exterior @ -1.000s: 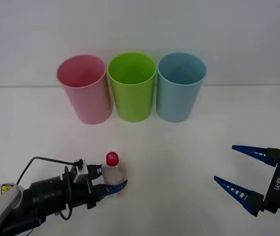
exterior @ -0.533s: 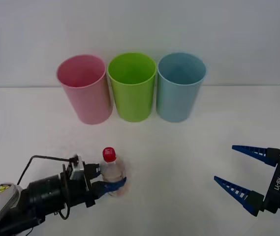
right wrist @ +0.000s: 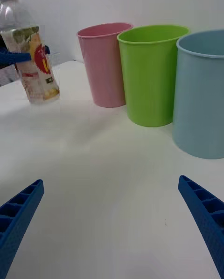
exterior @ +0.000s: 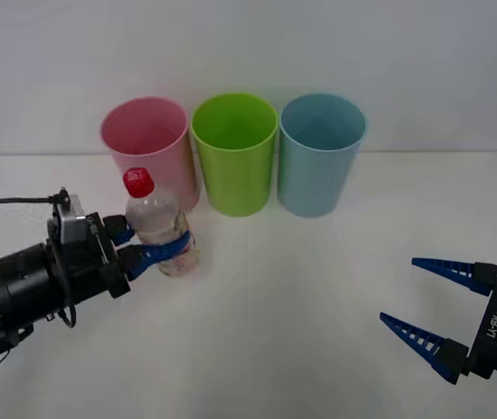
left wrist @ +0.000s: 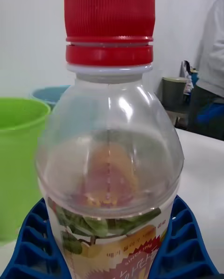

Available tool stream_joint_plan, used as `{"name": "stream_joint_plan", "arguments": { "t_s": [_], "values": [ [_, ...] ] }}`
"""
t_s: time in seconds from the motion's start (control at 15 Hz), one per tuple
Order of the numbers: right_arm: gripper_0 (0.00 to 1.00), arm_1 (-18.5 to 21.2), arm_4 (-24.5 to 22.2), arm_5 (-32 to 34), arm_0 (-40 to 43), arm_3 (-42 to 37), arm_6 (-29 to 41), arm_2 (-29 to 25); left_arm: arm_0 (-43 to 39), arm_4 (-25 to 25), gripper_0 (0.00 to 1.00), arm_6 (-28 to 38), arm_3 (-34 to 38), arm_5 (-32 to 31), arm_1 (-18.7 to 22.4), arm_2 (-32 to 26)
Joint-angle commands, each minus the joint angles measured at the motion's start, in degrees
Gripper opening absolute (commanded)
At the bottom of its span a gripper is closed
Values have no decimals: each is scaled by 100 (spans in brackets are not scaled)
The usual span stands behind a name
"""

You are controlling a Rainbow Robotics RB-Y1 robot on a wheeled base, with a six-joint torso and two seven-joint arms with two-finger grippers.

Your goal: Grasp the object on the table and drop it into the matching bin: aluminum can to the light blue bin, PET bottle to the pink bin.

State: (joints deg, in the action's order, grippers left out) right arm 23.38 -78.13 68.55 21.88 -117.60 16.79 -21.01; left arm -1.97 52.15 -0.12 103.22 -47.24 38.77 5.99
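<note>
- Bottle, red cap up, is pinched in the left gripper; its blue jaws clasp the label at left of centre in the front view, just before the pink bin.
- Since the earlier frame the bottle has been lifted from the lower left toward that bin.
- Green bin and blue bin stand close alongside in a row at the tabletop far edge.
- Right gripper hangs at lower right, jaws spread, with wide bare tabletop between it and the bins.
</note>
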Motion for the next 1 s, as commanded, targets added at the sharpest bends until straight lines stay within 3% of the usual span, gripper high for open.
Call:
{"name": "stream_joint_plan", "arguments": {
  "t_s": [0.07,0.4,0.53,0.73,1.0],
  "values": [
    [100,0,0,0,0,0,0,0,117,6,1,540,313,329,315,-406],
    [100,0,0,0,0,0,0,0,829,23,1,1630,568,1551,939,-511],
    [100,0,0,0,0,0,0,0,1014,357,1,1920,506,2008,939,-511],
    [100,0,0,0,0,0,0,0,1383,858,1,2201,111,2105,939,-503],
    [100,0,0,0,0,0,0,0,2192,850,0,2183,-724,2307,807,-116]
  ]
}}
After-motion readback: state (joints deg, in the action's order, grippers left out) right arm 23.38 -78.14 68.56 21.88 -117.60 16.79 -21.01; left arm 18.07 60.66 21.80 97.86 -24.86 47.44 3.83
